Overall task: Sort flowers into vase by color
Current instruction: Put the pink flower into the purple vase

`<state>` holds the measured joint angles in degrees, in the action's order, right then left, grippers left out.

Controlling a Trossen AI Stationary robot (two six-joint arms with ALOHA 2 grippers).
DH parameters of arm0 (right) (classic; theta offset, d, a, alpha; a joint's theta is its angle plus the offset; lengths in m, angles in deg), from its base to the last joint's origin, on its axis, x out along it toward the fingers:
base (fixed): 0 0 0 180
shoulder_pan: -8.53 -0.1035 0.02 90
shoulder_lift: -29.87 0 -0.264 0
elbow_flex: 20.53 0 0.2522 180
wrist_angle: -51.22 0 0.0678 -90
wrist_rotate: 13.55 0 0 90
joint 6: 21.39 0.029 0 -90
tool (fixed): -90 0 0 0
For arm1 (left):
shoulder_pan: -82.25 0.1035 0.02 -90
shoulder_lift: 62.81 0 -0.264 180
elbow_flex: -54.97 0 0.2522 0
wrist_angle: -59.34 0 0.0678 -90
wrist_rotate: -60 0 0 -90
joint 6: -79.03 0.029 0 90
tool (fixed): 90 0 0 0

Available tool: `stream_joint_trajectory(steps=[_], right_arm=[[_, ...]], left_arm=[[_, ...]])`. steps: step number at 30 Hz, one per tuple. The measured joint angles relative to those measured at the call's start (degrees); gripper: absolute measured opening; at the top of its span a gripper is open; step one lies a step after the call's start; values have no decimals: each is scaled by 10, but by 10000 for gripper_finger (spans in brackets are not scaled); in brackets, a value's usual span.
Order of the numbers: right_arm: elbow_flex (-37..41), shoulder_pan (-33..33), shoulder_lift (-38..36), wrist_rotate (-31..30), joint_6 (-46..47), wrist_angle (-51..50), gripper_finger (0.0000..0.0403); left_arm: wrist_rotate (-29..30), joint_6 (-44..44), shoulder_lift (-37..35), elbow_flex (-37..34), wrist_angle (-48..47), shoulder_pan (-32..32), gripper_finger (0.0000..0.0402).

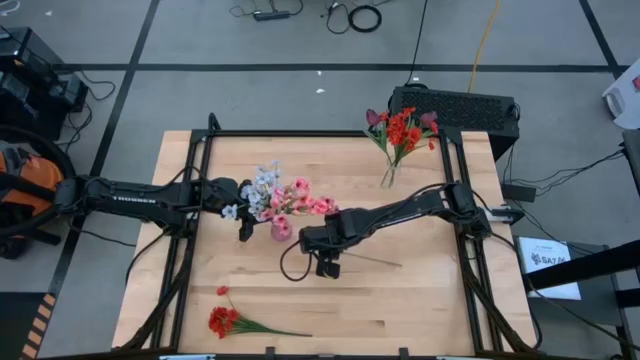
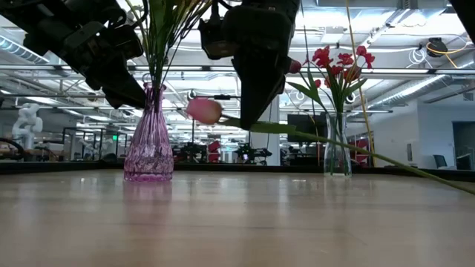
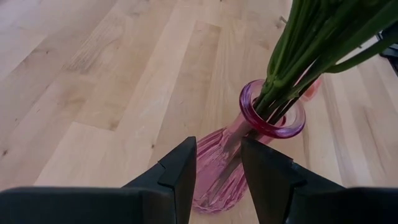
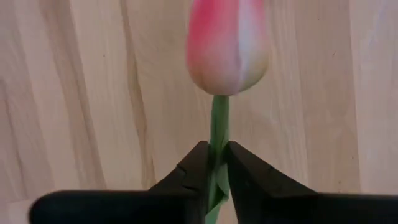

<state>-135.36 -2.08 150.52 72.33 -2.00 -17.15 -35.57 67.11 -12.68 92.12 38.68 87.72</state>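
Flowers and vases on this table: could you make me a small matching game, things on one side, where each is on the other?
Things:
1. pink tulip
2. pink vase
3. clear vase
4. loose red flowers

Places:
A. lying flat near the table's front edge
B. holding red flowers and purplish tulips, at the table's far side
C. between the left gripper fingers, holding pink and pale flowers
D. stem pinched in the right gripper, above the table

Pairs: 1-D, 2-C, 3-B, 4-A
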Motion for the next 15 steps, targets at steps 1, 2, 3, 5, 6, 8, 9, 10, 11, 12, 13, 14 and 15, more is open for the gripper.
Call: stream_joint_trajectory(steps=[1, 2, 3, 5, 6, 8, 9, 10, 11, 12, 13, 14, 15], right_arm=[[0, 0, -2, 0, 3, 1, 54], [0, 0, -5, 1, 7, 1, 63], [0, 0, -8, 1, 11, -2, 72], [0, -3, -9, 2, 19, -7, 90], [0, -5, -9, 2, 21, -9, 99], [0, -10, -9, 3, 22, -15, 118], [0, -14, -9, 3, 22, -17, 128], [0, -17, -9, 1, 24, -20, 136], [-1, -22, -9, -1, 30, -29, 145], [-1, -26, -9, -3, 38, -45, 152], [-1, -30, -9, -3, 47, -65, 158], [-1, -35, -9, -5, 58, -86, 162], [-1, -41, -9, -12, 69, -105, 164]], left_arm=[[0, 0, 0, 0, 0, 0, 134], [0, 0, 0, 0, 0, 0, 134], [0, 0, 0, 0, 0, 0, 134], [0, 0, 0, 0, 0, 0, 134], [0, 0, 0, 0, 0, 0, 134], [0, 0, 0, 0, 0, 0, 134], [0, 0, 0, 0, 0, 0, 134], [0, 0, 0, 0, 0, 0, 134], [0, 0, 0, 0, 0, 0, 134], [0, 0, 0, 0, 0, 0, 134], [0, -1, 0, 0, 0, 0, 134], [0, -6, 0, 0, 0, 0, 134], [0, -10, 0, 0, 0, 0, 134]])
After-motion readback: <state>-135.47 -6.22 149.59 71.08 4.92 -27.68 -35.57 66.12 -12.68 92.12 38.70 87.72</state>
